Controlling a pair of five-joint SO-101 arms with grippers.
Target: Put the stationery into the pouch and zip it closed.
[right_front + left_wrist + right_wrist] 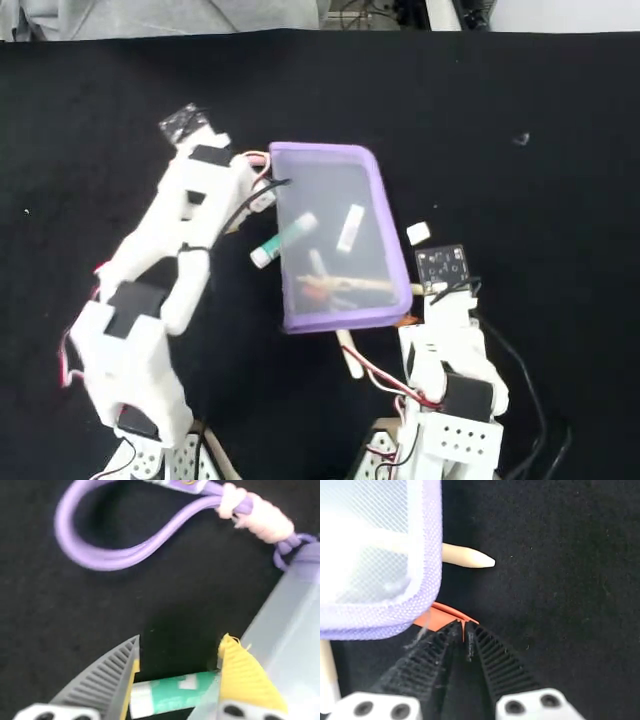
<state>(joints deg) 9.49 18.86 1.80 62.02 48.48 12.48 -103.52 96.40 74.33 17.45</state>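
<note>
Left gripper has its jaws spread either side of the green glue stick, which lies half under the purple pouch, but it looks set to go for the pouch's strap. Right gripper is pressed together on an orange tab at the pouch corner, likely pinning it steady. 1 white eraser waits just outside.

No legible text or numbers, glue stick, white print on green label, too blurred to read
</note>
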